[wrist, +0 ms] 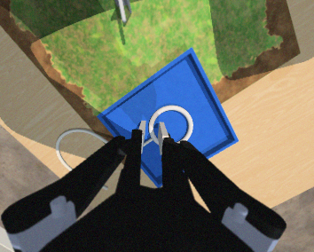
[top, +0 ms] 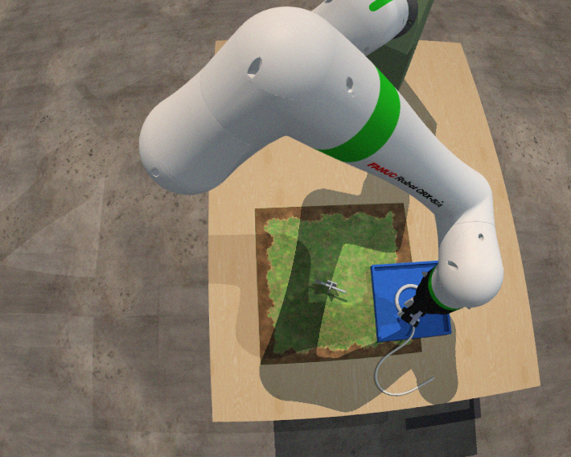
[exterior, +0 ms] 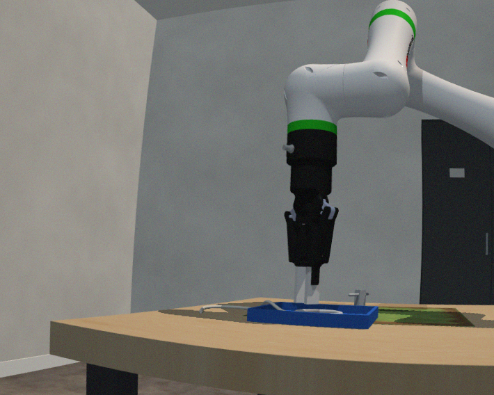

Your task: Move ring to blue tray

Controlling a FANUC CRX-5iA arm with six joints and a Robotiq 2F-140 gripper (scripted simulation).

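Note:
The white ring (wrist: pixel 178 109) lies flat on the floor of the blue tray (wrist: pixel 177 86). It also shows in the overhead view (top: pixel 399 296) and in the side view (exterior: pixel 319 311), inside the tray (top: pixel 390 286) (exterior: pixel 313 316). My gripper (wrist: pixel 152 128) hangs straight down over the ring's near edge, with its fingers a little apart. In the side view the fingertips (exterior: pixel 307 290) stand just above the tray rim, clear of the ring. The small grey stake (top: pixel 331 286) (exterior: pixel 359 297) (wrist: pixel 121 11) stands bare on the grass mat.
A thin white cord (top: pixel 395 371) (wrist: pixel 66 146) runs from the tray out over its rim and curls on the wooden table. The green and brown mat (top: pixel 330 279) lies under the stake and part of the tray. The table edge is close in front.

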